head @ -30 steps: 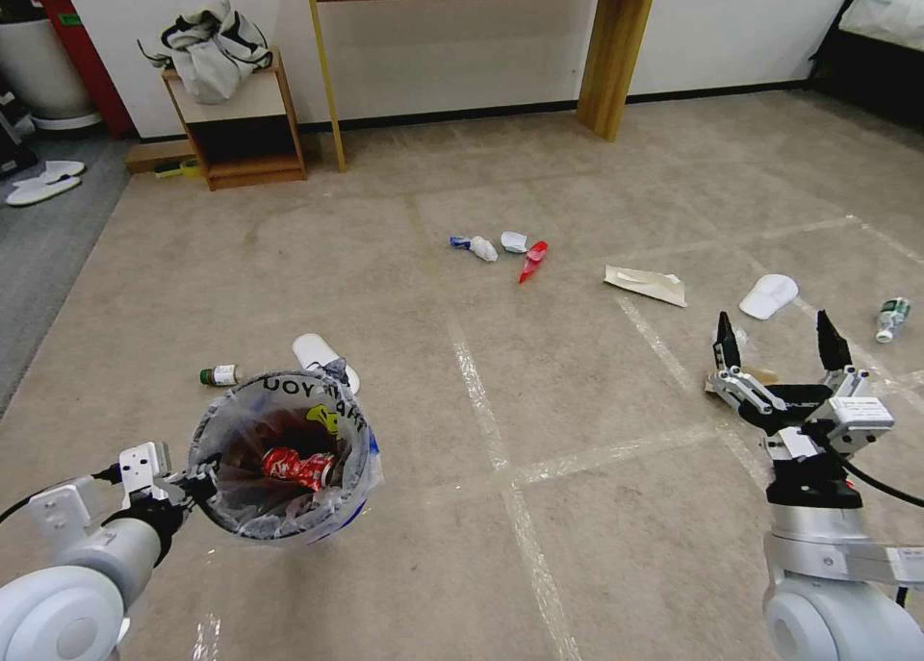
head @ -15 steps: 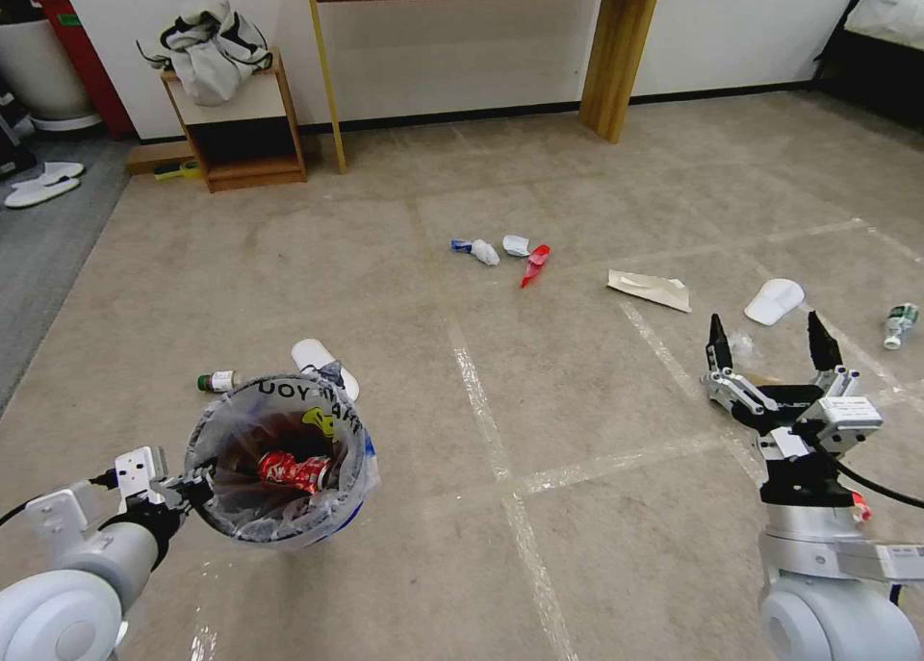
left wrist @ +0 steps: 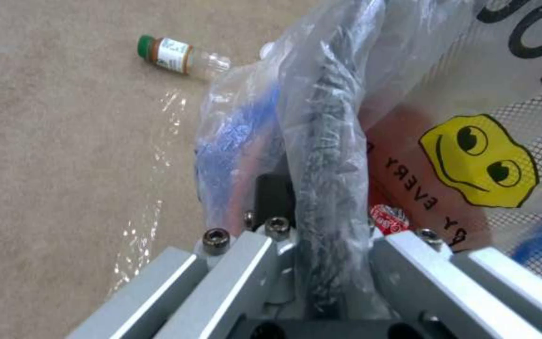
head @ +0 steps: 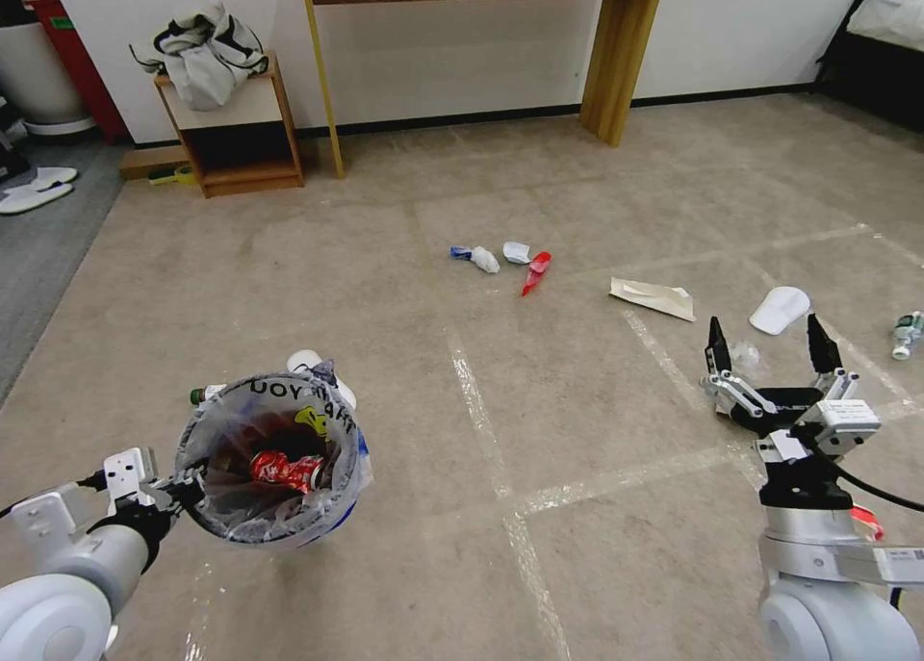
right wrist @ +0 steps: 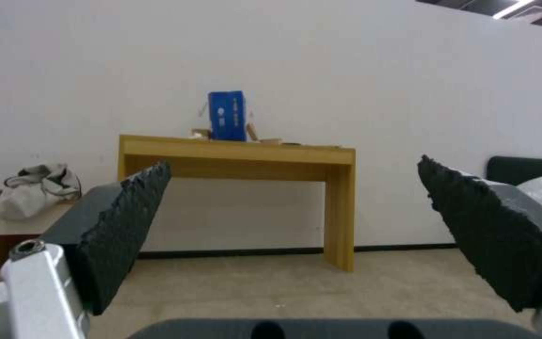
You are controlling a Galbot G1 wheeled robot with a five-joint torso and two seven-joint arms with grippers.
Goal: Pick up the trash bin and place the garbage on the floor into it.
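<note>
My left gripper (head: 183,491) is shut on the near rim of the trash bin (head: 269,459), a small round bin lined with a lettered clear bag, held above the carpet. The left wrist view shows the bag-covered rim (left wrist: 330,155) pinched between the jaws. A crushed red can lies inside. Garbage on the floor: a bottle (head: 204,394) and a white sole (head: 306,361) behind the bin, tissues (head: 484,258), a red wrapper (head: 535,271), a tan paper bag (head: 654,297), a white sole (head: 780,310), a bottle (head: 907,334). My right gripper (head: 768,343) hangs open above the carpet, holding nothing.
A wooden desk (head: 616,55) stands against the far wall, with a low shelf (head: 241,137) carrying a bag to its left. White slippers (head: 34,185) lie on the grey floor far left. Tape lines (head: 481,411) cross the carpet. Dark furniture (head: 885,55) stands far right.
The whole view has shifted a little, so the camera has moved. The bin stays held in my left gripper. My right gripper stays open.
</note>
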